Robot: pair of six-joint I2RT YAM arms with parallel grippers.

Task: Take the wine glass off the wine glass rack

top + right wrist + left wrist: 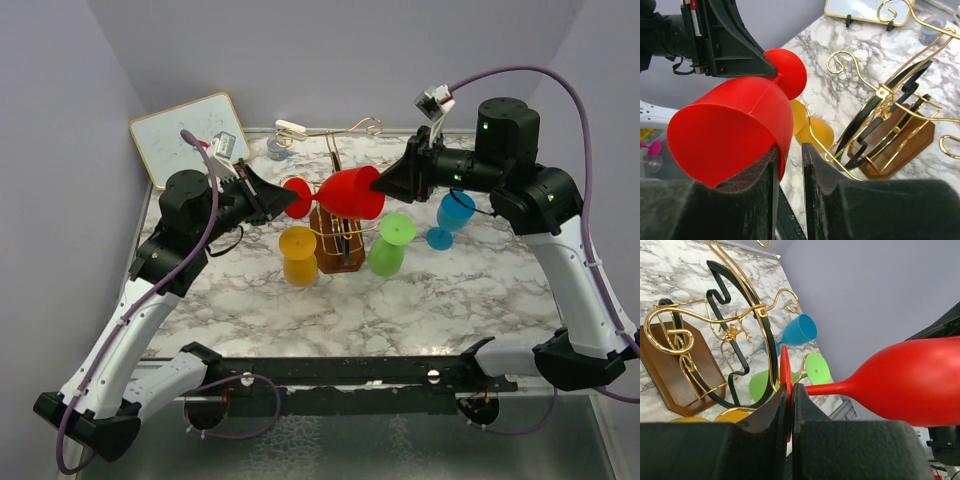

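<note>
The red wine glass [352, 192] lies on its side in the air, just above the top of the rack [338, 248]. Its long line runs from left to right. The flat round foot points to the left arm and the open cup points to the right arm. Both arms are right at the glass, one at each end, so neither is nearer.

The left fingers [810, 412] are squeezed nearly together, with only the thin red foot between them. They hold the foot by its edge. The right fingers [825, 172] are narrow too. They pinch the wall of the cup at its rim, with one finger inside and one outside.

In the left wrist view, a gold wire of the rack curves just beside the foot. I cannot tell if the wire touches the foot or not. I think the glass is nearly free. The next move needs to carry it up and away from the gold curls so the foot does not catch. With two arms holding one glass, they would have to move together, or one would have to let go.

The rack stands on its brown wood block on the desk [480, 290]. A yellow glass [298, 256] and a green glass [392, 243] hang upside down from it, and a blue glass [452, 217] stands near it.
</note>
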